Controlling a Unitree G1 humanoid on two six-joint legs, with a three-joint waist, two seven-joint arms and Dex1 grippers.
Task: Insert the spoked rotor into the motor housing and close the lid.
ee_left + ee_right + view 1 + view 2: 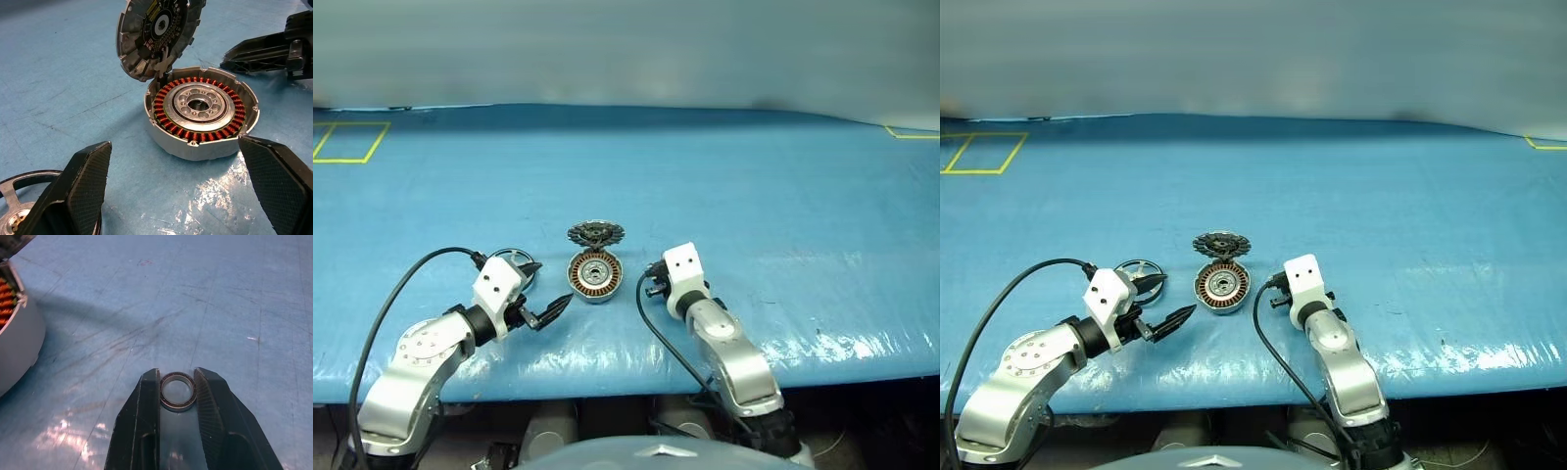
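The motor housing point(595, 276), a short grey cylinder with copper windings, sits on the blue table near the front edge. Its lid point(595, 234) stands tilted up behind it, with the dark toothed face toward me. The silver spoked rotor point(1139, 274) lies flat to the left of the housing, just beyond my left gripper point(181, 191). That gripper is open and faces the housing with nothing between its fingers. My right gripper point(177, 377) hovers to the right of the housing, shut on a small metal ring point(178, 391).
The blue plastic-covered table point(783, 215) stretches wide behind and to both sides. Yellow tape outlines point(347, 142) mark the far left corner and the far right edge. A black cable loops from each wrist near the table's front edge.
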